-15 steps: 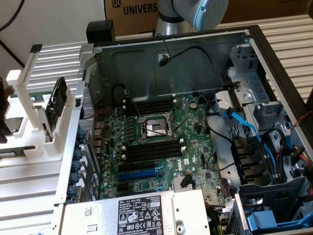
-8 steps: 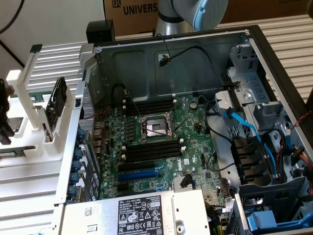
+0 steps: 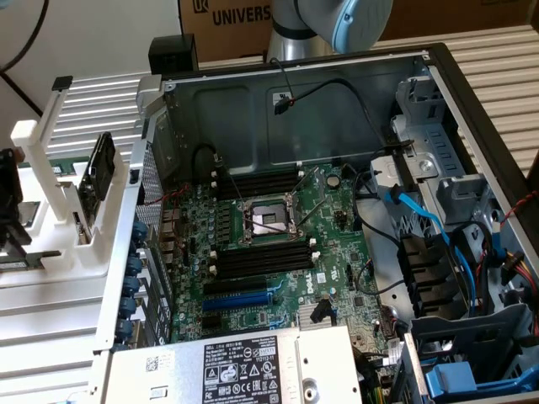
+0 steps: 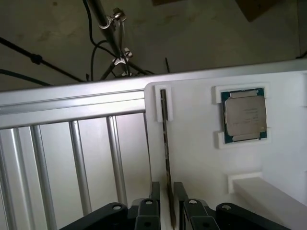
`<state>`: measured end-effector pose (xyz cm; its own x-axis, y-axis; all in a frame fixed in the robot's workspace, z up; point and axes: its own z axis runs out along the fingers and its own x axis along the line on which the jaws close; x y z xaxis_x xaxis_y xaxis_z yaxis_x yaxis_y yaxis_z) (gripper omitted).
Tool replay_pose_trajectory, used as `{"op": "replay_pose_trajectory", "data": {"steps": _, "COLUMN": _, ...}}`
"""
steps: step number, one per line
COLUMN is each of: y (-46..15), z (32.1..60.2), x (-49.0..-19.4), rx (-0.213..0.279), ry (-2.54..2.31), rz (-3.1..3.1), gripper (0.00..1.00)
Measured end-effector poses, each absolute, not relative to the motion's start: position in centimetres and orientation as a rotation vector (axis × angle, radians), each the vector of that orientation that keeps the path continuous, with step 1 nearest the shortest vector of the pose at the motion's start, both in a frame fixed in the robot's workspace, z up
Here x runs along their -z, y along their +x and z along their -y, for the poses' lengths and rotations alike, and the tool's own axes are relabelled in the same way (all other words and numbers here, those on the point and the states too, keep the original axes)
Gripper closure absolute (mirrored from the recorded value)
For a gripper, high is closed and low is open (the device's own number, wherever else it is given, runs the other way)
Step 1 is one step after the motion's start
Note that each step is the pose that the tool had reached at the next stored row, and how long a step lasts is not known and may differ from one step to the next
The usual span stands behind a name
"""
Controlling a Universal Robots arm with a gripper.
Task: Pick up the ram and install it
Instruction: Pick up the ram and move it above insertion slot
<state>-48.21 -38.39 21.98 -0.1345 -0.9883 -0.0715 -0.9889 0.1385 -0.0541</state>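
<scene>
Wrist view: the black two-finger gripper (image 4: 167, 189) is down over the ram (image 4: 166, 139), a long thin dark-green circuit-board stick seen edge-on. The ram stands on its long edge in a slot of the white plastic holder (image 4: 201, 163), right along the holder edge that borders the silver ribbed bench (image 4: 76, 158). One finger sits each side of the stick, jaws narrow, w/ a sliver of white showing on both sides. I read that as straddling, not clamped yet. The far end of the stick sits in the holder's small end bracket, so it's not out of its seat. A square silver-capped processor chip (image 4: 243, 115) lies in its own recess further in from that edge, apart from the ram.

Exterior view: open grey metal PC case (image 3: 337, 101) w/ green motherboard (image 3: 337, 219) inside. The holder is outside the case wall, on the exterior view's left. The black memory slots (image 3: 257, 257) on the near side of the CPU socket (image 3: 268, 220) and the second bank (image 3: 257, 181) beyond it look bare; no stick in any that I can make out. The blue expansion slot (image 3: 240, 299) is bare too.

Progress, my call: approx. at the grasp stage of the pick. The gripper is aligned on the ram, but nothing is lifted and nothing installed. Pick, carry to the board and seating in a slot are all left to do.
</scene>
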Motion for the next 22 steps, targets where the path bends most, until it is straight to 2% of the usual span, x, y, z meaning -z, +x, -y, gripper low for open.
{"op": "replay_pose_trajectory", "data": {"steps": 22, "y": -48.2, "z": 37.9, "x": -19.9, "rx": -0.014, "ry": -2.006, "rz": -2.297, "gripper": 0.74}}
